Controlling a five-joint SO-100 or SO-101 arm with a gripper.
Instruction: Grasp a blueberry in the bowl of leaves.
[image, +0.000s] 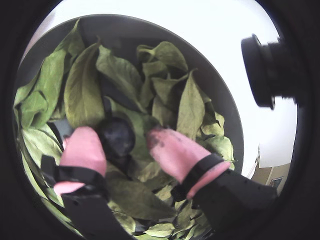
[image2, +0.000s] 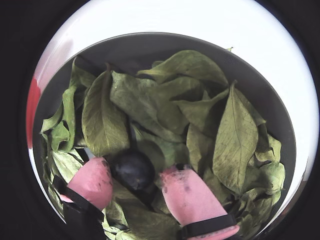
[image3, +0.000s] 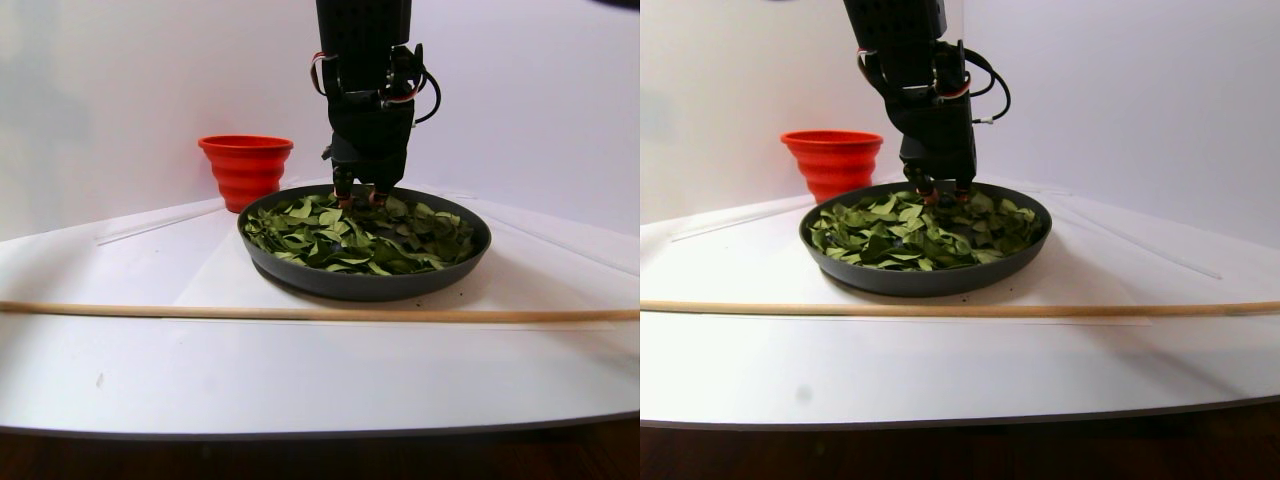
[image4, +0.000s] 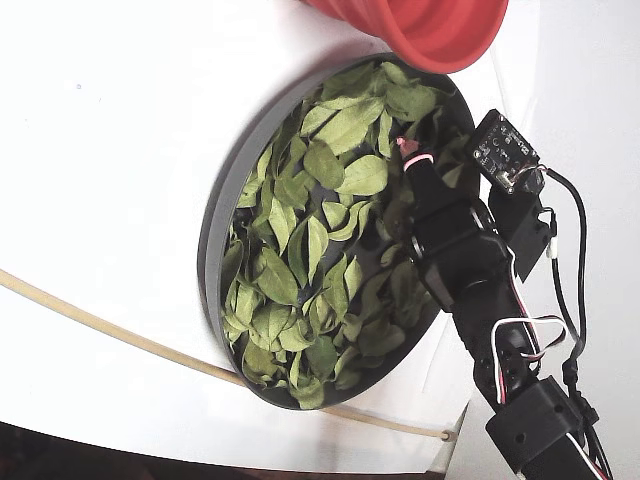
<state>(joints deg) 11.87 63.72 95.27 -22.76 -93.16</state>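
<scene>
The dark-grey bowl (image: 131, 35) (image2: 150, 46) (image3: 365, 283) (image4: 214, 220) is full of green leaves (image: 82, 90) (image2: 102, 120) (image3: 360, 240) (image4: 300, 250). A dark round blueberry (image: 116, 136) (image2: 132, 169) lies on the leaves. My gripper (image: 120, 137) (image2: 136, 172) is open, with its pink-tipped fingers (image: 82, 147) down among the leaves on either side of the berry. The left finger is close against it and the right finger stands apart. In the stereo pair view the gripper (image3: 360, 195) dips into the bowl's far side. In the fixed view the gripper (image4: 405, 165) hides the berry.
A red ribbed cup (image3: 245, 165) (image4: 430, 25) stands just behind the bowl. A thin wooden stick (image3: 300, 313) (image4: 100, 325) lies across the white table in front of it. A black camera module (image: 265, 70) juts out beside the gripper.
</scene>
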